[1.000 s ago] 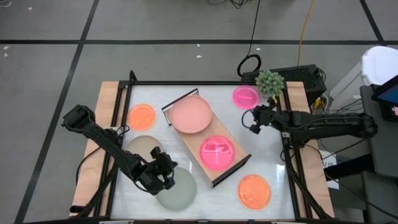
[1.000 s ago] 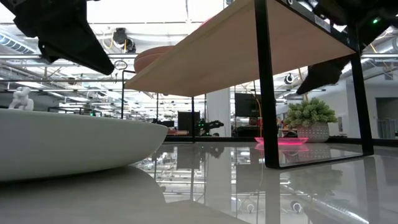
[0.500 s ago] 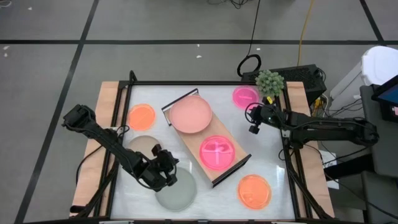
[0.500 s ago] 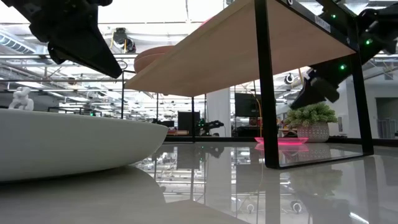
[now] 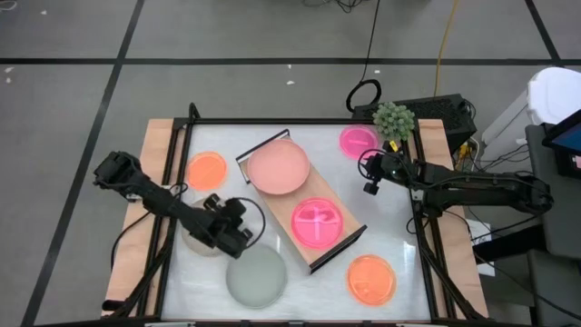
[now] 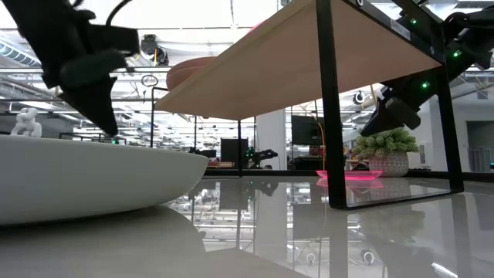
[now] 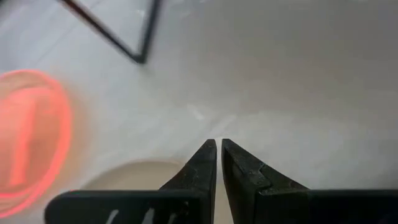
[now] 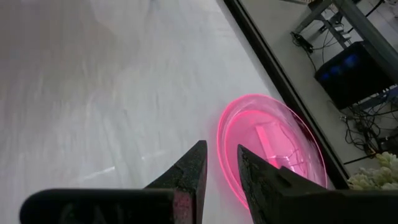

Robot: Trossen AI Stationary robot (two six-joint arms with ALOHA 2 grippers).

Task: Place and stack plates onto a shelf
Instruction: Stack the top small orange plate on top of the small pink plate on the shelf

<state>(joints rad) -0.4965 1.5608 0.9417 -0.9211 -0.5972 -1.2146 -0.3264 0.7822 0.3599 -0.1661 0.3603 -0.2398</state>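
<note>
The shelf [image 5: 304,204] lies slantwise mid-table and carries a dusty-pink plate [image 5: 279,167] and a hot-pink divided plate [image 5: 317,222]. A beige plate [image 5: 198,227], a grey-green plate [image 5: 257,277], two orange plates [image 5: 206,170] [image 5: 371,279] and a second hot-pink plate [image 5: 358,141] lie flat on the table. My left gripper [image 5: 229,229] [image 7: 217,144] hovers shut over the beige plate's [image 7: 130,174] shelf-side rim. My right gripper [image 5: 368,174] [image 8: 221,148] hangs narrowly open just short of the hot-pink plate [image 8: 273,146] on the table and touches nothing.
A potted plant [image 5: 394,119] stands at the far right corner beside the hot-pink plate. The shelf's black frame ends [image 5: 245,156] [image 6: 328,108] rise above the tabletop. Bare white tabletop [image 5: 386,218] lies between the shelf and the right edge.
My left gripper has moved from the grey-green plate's rim toward the far edge, ending over the beige plate. My right gripper has sunk a little toward the table beside the hot-pink plate. No plate has moved.
</note>
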